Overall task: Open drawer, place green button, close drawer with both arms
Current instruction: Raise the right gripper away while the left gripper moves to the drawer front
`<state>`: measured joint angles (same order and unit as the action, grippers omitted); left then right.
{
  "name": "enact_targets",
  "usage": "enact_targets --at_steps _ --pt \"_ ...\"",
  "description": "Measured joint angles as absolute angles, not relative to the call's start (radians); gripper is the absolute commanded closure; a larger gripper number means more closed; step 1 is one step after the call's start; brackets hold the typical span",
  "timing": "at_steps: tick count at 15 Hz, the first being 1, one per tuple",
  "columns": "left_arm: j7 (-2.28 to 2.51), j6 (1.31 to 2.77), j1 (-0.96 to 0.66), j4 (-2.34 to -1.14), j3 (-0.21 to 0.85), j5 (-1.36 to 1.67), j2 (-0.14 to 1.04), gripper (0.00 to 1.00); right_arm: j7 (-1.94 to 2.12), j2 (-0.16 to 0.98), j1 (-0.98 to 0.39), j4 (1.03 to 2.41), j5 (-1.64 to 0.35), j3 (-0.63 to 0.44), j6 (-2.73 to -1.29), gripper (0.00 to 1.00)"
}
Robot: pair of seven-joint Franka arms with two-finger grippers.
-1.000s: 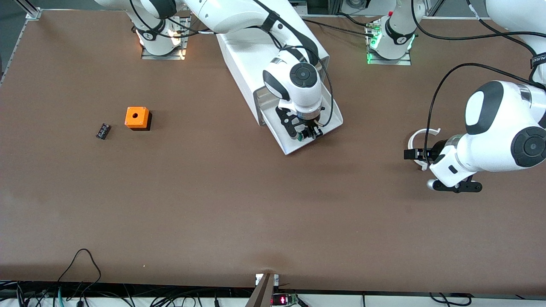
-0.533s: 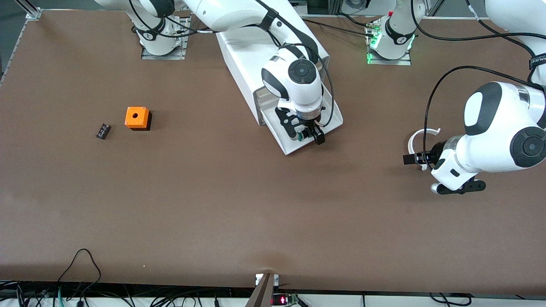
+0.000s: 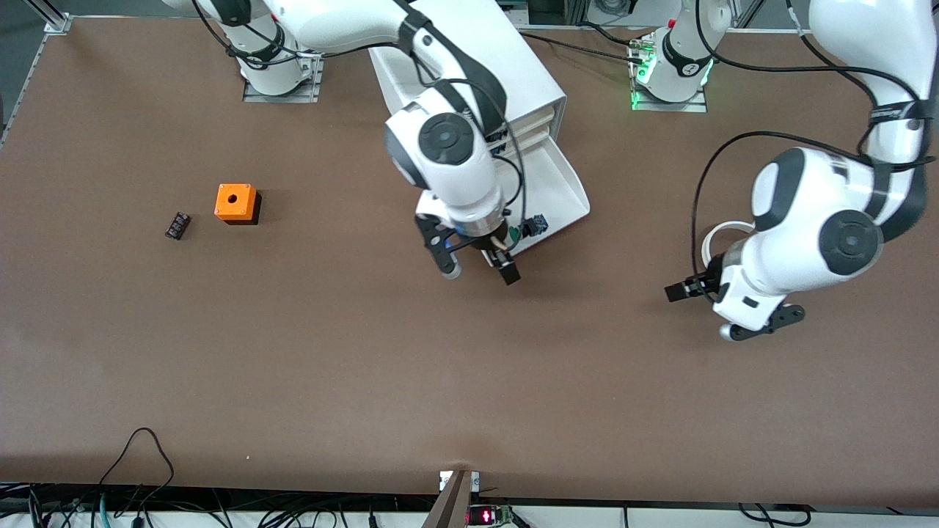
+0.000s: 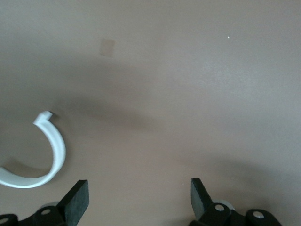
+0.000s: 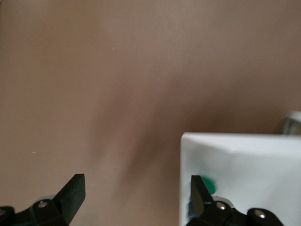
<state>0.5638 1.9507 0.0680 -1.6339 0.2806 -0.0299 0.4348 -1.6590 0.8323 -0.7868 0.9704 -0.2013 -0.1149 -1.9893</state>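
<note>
Button lies in the open drawer, near the middle of the tray's front edge, green cap showing. Drawer is pulled out from the white cabinet. Right gripper hangs over the table just off the drawer's front edge, roughly 8 o'clock from the button, fingers spread, empty. Left gripper sits over bare table toward the left arm's end, 4 o'clock from the drawer, fingers spread, empty; white ring piece just beside it. Orange cube and small black part lie close together at 9 o'clock.
</note>
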Motion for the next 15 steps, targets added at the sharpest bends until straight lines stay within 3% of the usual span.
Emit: enact_targets --at_steps 7,11,15 --pt "0.854 2.189 -0.049 -1.829 0.322 -0.03 0.427 0.04 -1.062 0.82 -0.635 0.971 -0.21 -0.116 -1.841 0.0" --pt "0.97 2.24 -0.125 -1.883 0.323 -0.04 0.43 0.04 -0.699 0.809 -0.481 0.988 -0.21 -0.118 -1.72 0.0" --pt "1.135 2.276 -0.185 -1.916 0.323 -0.182 0.453 0.04 -0.418 0.798 -0.331 1.069 -0.211 -0.119 -1.701 0.0"
